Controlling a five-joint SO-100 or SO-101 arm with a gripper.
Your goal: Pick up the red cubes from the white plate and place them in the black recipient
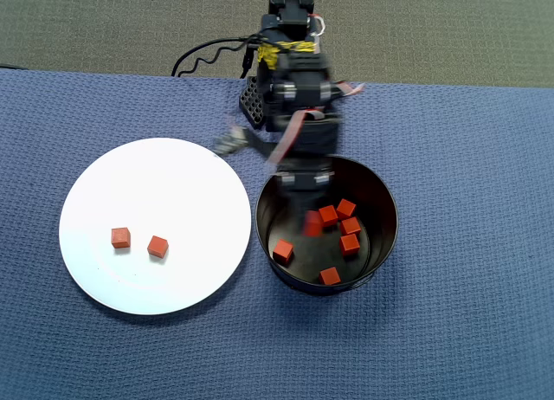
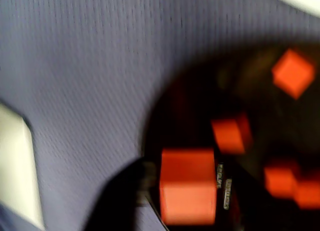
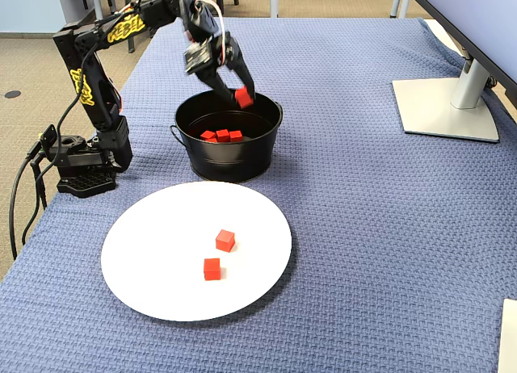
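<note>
Two red cubes point(image 3: 219, 255) are waiting on the white plate point(image 3: 153, 288); I'm gripping another cube point(image 3: 243, 97) in my gripper point(image 3: 245, 96) over the black recipient point(image 3: 229, 158), next releasing.

Surface: table under a blue woven cloth point(image 3: 363, 228) | near-left in the fixed view: white plate point(image 3: 161, 284) | far of it, apart: black pot point(image 3: 230, 159) | far-left edge: arm base point(image 3: 81, 175) | far-right: monitor stand point(image 3: 444, 106)

Legible text: yellow markings on arm point(image 3: 121, 30) read "REBEL".
</note>
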